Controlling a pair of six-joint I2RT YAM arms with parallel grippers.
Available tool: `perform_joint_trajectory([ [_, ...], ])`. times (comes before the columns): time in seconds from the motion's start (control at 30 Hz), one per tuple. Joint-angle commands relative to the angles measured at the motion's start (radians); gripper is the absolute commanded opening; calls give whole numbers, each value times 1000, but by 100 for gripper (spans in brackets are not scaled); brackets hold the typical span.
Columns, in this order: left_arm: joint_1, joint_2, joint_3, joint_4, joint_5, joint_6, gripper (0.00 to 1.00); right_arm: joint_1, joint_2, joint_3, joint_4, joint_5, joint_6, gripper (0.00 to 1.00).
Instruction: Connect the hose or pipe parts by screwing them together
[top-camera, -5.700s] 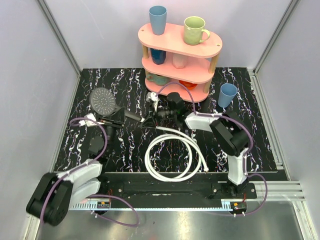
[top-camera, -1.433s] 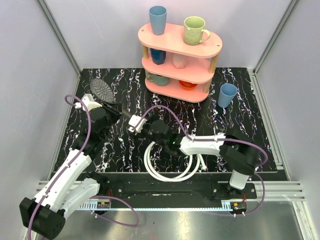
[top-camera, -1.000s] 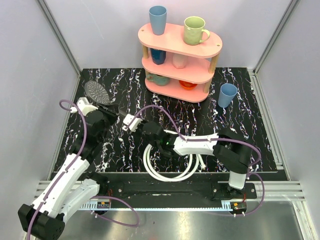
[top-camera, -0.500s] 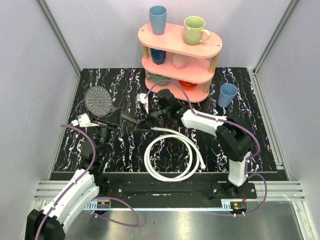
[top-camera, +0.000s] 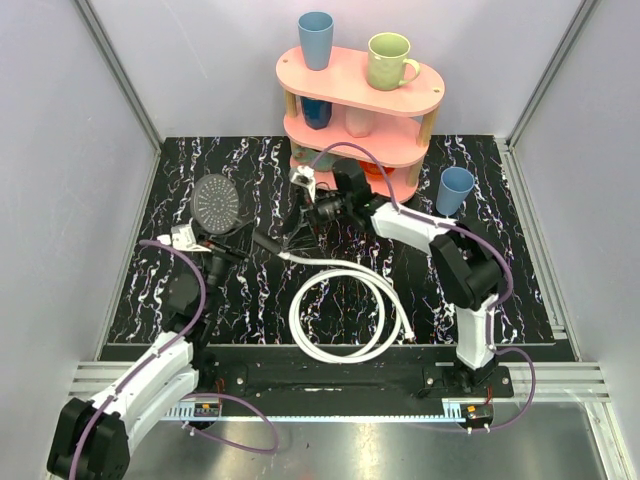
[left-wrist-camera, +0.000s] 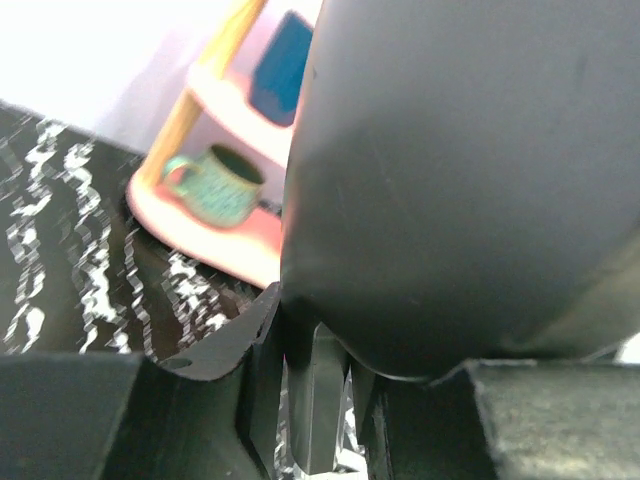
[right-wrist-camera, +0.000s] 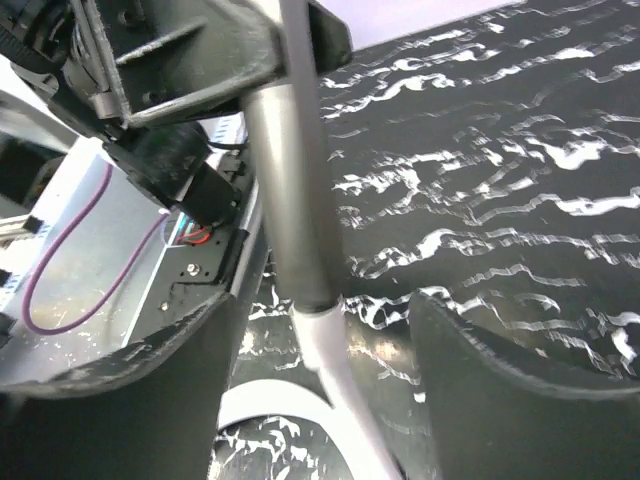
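The shower head fills the left wrist view as a blurred dark mass, cut off top and right, hiding the right part of the pink shelf.

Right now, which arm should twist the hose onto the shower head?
Probably the right. Its claw stands open around the spot where the hose meets the shower head, so it can close and turn. The left claw is shut on the shower head, steadying it.

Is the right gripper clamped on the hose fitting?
No, the right gripper stands open, both fingers clear of the hose fitting between them.
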Motion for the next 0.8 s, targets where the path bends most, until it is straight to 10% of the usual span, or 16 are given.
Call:
perform_joint_trajectory([
  [0.0, -3, -20, 137, -238, -124, -35, 0, -18, -173, -108, 61, 237, -40, 87],
  [0.33, -3, 49, 392, -679, -293, -210, 0, 155, -410, -431, 202, 997, -277, 100],
  [0.77, -5, 77, 534, -994, -381, -354, 0, 394, -227, -383, 378, 1517, -522, 88],
])
